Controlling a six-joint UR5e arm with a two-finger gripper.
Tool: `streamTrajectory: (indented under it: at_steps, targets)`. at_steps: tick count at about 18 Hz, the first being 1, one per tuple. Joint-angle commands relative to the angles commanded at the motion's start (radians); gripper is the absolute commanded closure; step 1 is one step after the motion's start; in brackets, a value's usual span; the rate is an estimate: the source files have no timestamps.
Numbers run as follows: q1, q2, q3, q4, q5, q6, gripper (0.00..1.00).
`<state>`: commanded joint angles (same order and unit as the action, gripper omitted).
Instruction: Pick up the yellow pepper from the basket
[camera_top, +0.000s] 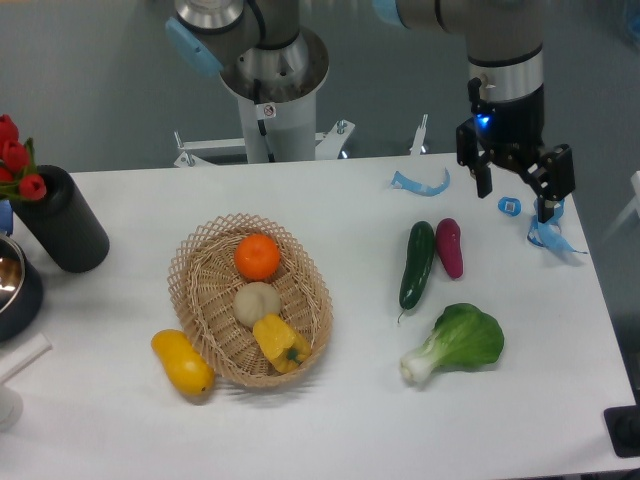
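Note:
The yellow pepper (280, 343) lies in the near end of the oval wicker basket (200, 262), lumpy and bright yellow with a small green stem. Behind it in the basket sit a pale round item (257, 302) and an orange (257, 256). My gripper (515, 197) hangs open above the table's far right, well away from the basket, with nothing between its fingers.
A smooth yellow-orange fruit (182, 362) lies just outside the basket's near left. A cucumber (417, 263), a purple eggplant (449, 247) and a bok choy (457, 343) lie to the right. A black cylinder with red tulips (62, 232) stands far left. Blue scraps (420, 184) lie near the gripper.

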<state>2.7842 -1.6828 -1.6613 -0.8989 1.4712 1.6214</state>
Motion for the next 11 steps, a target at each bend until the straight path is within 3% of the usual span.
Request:
streamTrajectory:
  at_steps: [11]
  targets:
    - [0.003,0.002,-0.017,-0.002,-0.029,-0.018,0.00]
